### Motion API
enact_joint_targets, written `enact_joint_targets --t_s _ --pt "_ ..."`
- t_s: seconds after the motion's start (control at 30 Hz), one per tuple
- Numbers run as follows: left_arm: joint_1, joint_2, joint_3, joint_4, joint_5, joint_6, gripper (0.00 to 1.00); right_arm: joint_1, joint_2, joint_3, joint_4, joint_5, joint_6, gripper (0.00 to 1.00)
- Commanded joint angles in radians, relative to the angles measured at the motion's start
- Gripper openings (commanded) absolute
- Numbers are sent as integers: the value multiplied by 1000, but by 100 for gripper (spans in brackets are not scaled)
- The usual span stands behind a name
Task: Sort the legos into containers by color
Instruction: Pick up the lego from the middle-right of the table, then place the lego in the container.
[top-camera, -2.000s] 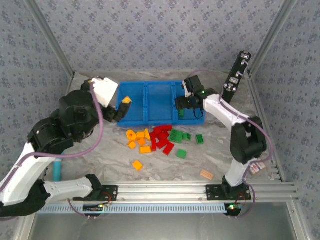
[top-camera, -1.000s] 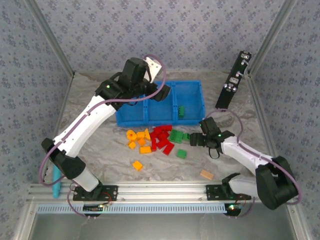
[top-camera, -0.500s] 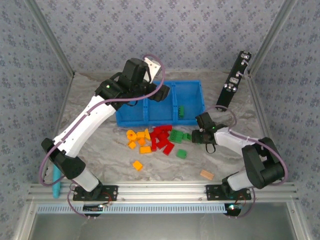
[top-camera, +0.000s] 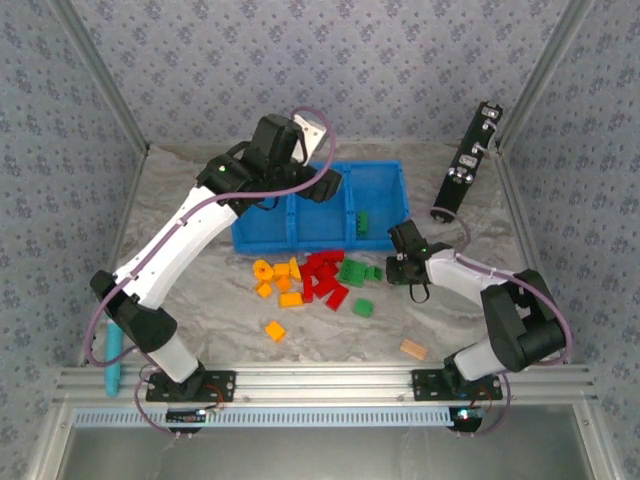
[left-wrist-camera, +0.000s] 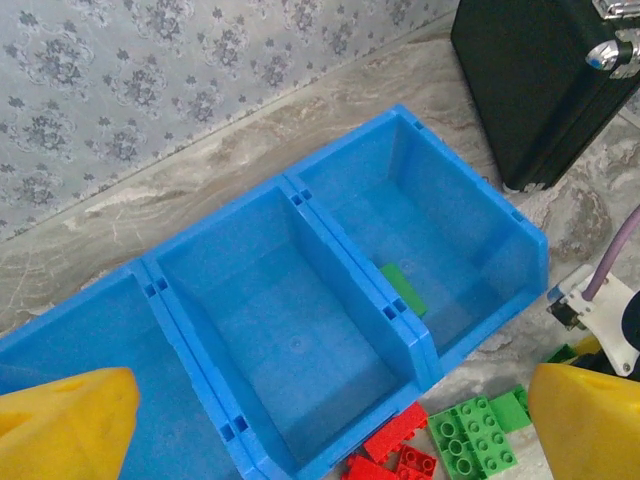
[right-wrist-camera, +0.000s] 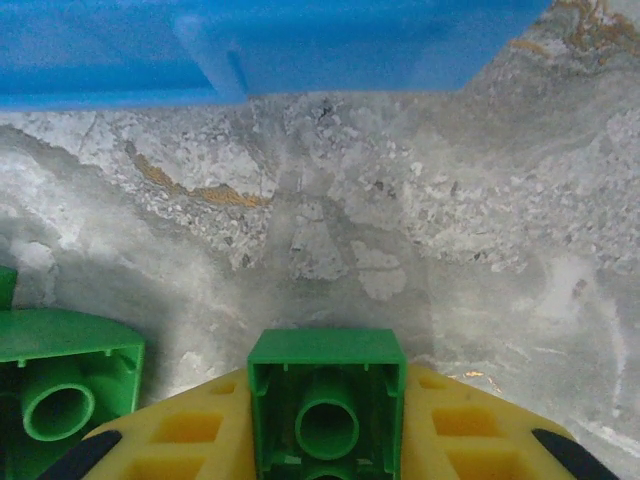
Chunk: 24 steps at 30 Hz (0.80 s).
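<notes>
One green brick (right-wrist-camera: 327, 365) sat pinched between the right gripper's (right-wrist-camera: 327, 438) pads, lower centre of the wrist view; left gripper (left-wrist-camera: 325, 420) hung spread above the blue tray (left-wrist-camera: 470, 200); pick-up step judged in hand; next move calls for carrying it to the tray's right compartment, where green lay.

The walls (top-camera: 330, 60) on 3 sides all have the same grey-blue wallpaper with a small floral pattern. The tabletop (top-camera: 200, 290) is a grey marble look with tan veins running through it. 2 aluminium posts (top-camera: 100, 80) slant up at the back corners, and a slotted aluminium rail (top-camera: 320, 385) runs along the near edge. Lighting's soft and even, only faint shadows.
</notes>
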Motion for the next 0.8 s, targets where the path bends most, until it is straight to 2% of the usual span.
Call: enact_joint_targets --t_s 0.0,0.3,0.77 --pt "0 7 40 -13 -8 11 100 5 -10 76 -72 12 -16 27" --pt "1 47 56 -25 20 8 100 4 0 342 -134 4 -75 28" --pt "-2 63 83 -52 42 -46 100 -25 319 513 89 48 -144 29"
